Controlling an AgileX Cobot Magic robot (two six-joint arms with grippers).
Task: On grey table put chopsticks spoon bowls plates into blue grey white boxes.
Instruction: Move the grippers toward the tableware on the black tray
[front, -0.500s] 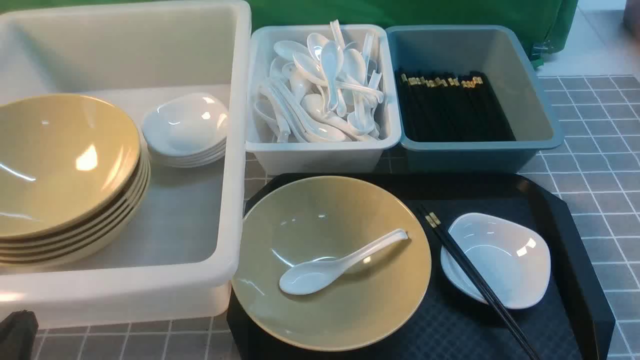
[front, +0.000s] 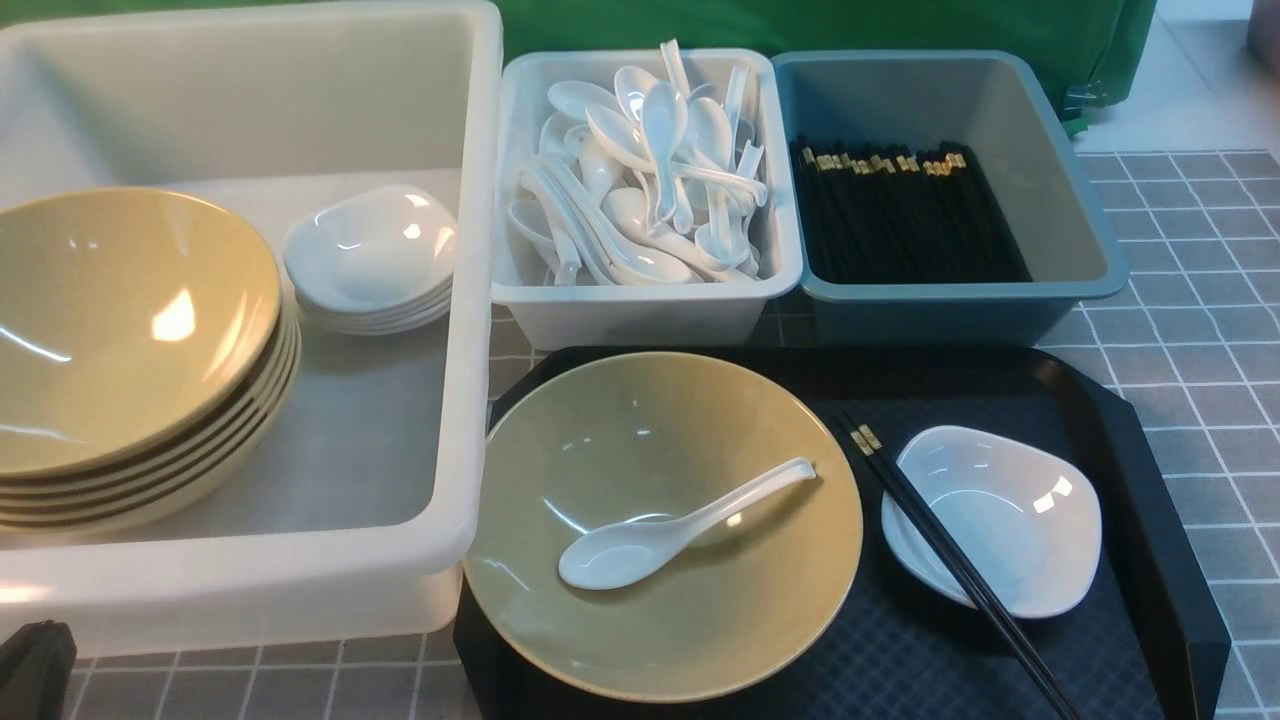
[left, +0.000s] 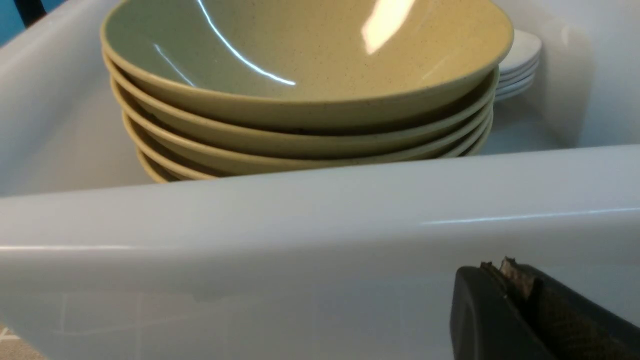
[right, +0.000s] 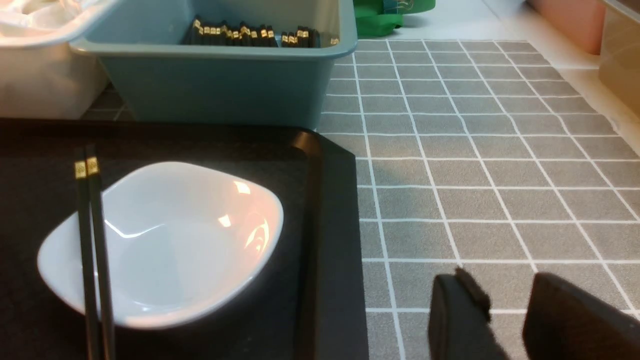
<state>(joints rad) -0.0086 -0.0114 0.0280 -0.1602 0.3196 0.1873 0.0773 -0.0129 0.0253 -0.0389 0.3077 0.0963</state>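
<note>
On the black tray a yellow bowl holds a white spoon. Beside it, black chopsticks lie across a small white plate. In the right wrist view the plate and chopsticks sit left of my right gripper, which hangs open and empty over the grey table. My left gripper is shut on nothing, close to the white tub's outer wall. Only a dark corner of that left gripper shows in the front view.
The white tub holds a stack of several yellow bowls and stacked white plates. The grey-white box is full of spoons. The teal-blue box holds many chopsticks. Grey table shows right of the tray.
</note>
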